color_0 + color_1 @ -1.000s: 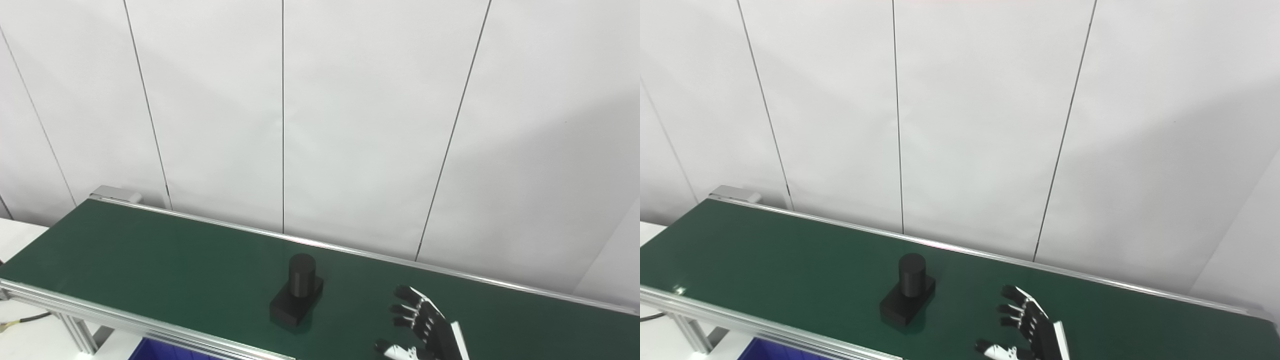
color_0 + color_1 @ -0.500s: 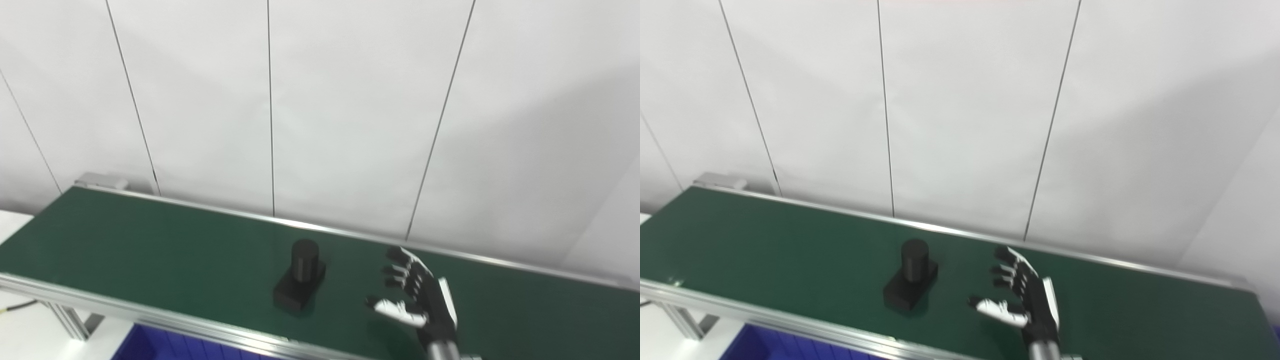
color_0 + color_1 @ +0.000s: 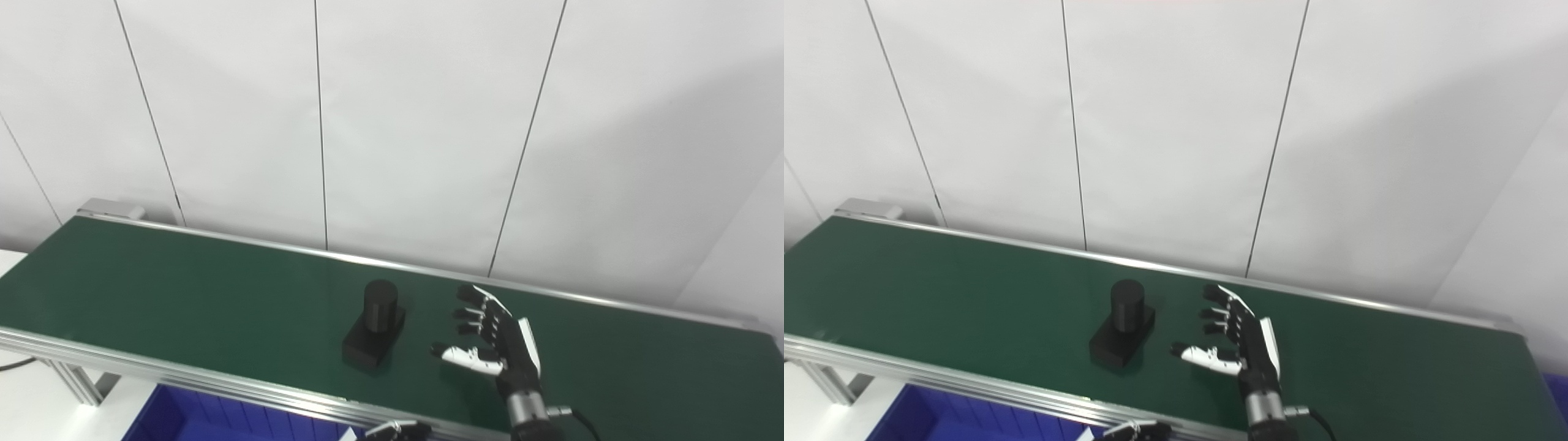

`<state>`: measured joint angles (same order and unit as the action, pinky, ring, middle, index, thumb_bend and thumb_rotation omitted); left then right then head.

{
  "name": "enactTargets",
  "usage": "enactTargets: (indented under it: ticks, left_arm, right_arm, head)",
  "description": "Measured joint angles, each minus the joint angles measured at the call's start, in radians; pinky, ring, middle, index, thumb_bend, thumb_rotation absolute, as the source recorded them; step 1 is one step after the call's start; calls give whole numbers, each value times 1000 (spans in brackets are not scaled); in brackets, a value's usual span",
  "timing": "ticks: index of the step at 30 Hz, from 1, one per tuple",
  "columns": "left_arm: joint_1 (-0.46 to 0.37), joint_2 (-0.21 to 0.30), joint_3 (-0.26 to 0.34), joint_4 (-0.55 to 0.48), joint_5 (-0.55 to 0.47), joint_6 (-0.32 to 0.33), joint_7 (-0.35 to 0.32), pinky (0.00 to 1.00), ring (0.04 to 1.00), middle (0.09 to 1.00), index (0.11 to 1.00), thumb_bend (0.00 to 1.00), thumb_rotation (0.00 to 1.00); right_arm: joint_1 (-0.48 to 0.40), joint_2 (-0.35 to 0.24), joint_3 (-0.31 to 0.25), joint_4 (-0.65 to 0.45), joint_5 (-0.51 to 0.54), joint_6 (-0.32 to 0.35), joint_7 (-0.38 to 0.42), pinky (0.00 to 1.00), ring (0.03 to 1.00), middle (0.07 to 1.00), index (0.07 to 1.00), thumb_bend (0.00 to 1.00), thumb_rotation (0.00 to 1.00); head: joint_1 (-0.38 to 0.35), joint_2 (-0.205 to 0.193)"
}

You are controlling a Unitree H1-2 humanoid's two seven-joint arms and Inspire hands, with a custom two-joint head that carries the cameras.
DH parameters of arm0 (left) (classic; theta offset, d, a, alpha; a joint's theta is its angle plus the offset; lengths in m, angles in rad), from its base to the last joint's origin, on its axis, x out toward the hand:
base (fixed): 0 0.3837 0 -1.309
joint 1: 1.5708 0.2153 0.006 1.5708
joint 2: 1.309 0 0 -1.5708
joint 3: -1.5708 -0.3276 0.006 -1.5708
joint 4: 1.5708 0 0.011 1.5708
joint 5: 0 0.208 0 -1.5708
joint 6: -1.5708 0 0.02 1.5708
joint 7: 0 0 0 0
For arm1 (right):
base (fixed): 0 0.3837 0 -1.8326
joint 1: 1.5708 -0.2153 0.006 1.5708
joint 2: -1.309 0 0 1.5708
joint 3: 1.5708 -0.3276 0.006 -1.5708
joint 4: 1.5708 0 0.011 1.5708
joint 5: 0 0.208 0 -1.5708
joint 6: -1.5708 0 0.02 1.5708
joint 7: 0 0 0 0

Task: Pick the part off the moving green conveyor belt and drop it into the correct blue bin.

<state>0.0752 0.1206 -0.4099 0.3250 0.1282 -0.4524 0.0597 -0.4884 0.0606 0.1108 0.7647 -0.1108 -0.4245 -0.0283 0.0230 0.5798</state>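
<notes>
A black part (image 3: 375, 334), an upright cylinder on a rectangular block, stands on the green conveyor belt (image 3: 184, 288) about midway across its width. My right hand (image 3: 495, 343) hovers over the belt just right of the part, a short gap away. It is open, fingers spread, white thumb pointing toward the part, and holds nothing. The same part (image 3: 1123, 334) and right hand (image 3: 1237, 340) show in the right eye view. Only the fingertips of my left hand (image 3: 395, 430) peek in at the bottom edge, below the belt's front rail; their state is hidden.
A blue bin (image 3: 184, 416) sits below the belt's front rail at the lower left. Another patch of blue (image 3: 1559, 389) shows past the belt's right end. Aluminium rails (image 3: 184, 380) edge the belt, and a white panelled wall stands right behind it.
The camera has tilted down. My right hand has reached farther over the belt and closer to the part. The part has ridden rightward along the belt. My left fingertips have come into view.
</notes>
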Motion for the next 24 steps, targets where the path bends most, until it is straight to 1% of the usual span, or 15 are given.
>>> enactTargets:
  ticks: [7, 12, 16, 19, 24]
  left_arm:
    - [18, -2, 15, -5, 0, 0, -22, 694, 766, 793, 770, 809, 0]
    - [20, -3, 33, -14, 0, 0, -38, 700, 766, 795, 769, 807, 0]
    - [24, -3, 41, -30, 0, 0, -54, 697, 766, 795, 770, 807, 0]
    - [28, -3, 44, -30, 0, 0, -58, 682, 767, 796, 772, 804, 0]
    - [30, -4, 49, -30, 0, 0, -66, 677, 767, 796, 773, 802, 0]
  right_arm:
    - [-25, 0, 9, 49, -13, 0, -25, 586, 694, 800, 773, 922, 136]
    - [-31, 0, 11, 82, -13, 0, -28, 603, 705, 809, 776, 924, 158]
    - [-53, 1, 14, 108, -15, 0, -31, 605, 703, 812, 775, 924, 150]
    - [-77, 4, 16, 123, -16, 0, -34, 577, 679, 801, 773, 929, 146]
    - [-109, 8, 24, 151, -20, 0, -39, 568, 680, 797, 779, 922, 146]
  head:
    - [0, 0]
    - [-12, 3]
    - [-20, 3]
    - [-25, 5]
    - [-26, 5]
